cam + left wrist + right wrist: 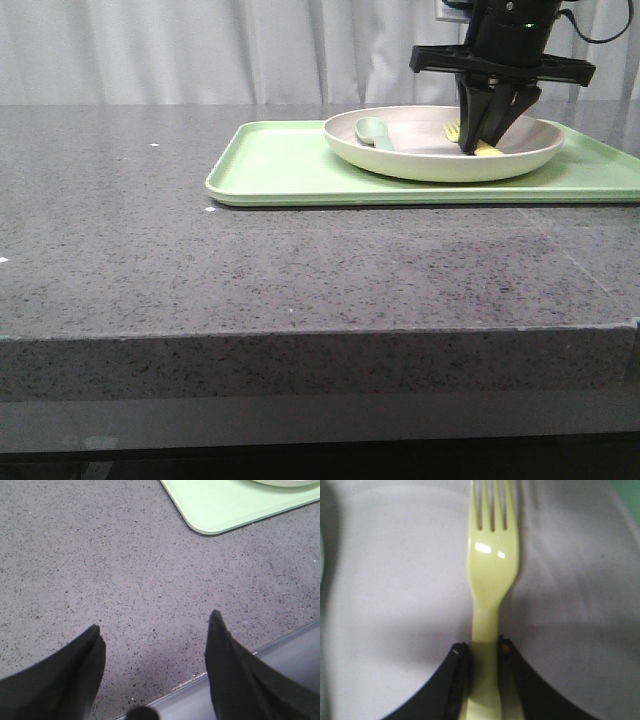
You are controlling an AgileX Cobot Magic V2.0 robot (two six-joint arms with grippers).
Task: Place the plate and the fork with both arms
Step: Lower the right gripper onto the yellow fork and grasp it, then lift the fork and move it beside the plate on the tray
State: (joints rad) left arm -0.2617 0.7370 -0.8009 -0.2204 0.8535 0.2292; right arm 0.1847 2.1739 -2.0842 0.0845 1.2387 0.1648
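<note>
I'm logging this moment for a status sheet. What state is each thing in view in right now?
plate: upright on the tray, holding the spoon and fork.
fork: over the plate, handle pinched by the right claw.
spoon: lying in the plate, free.
tray: flat on the table.
right claw: shut on the fork.
left claw: open, empty, above bare table.

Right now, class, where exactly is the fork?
In the front view the fork lies inside the plate at its right side, on the green tray, its handle pinched by the right gripper.
</note>
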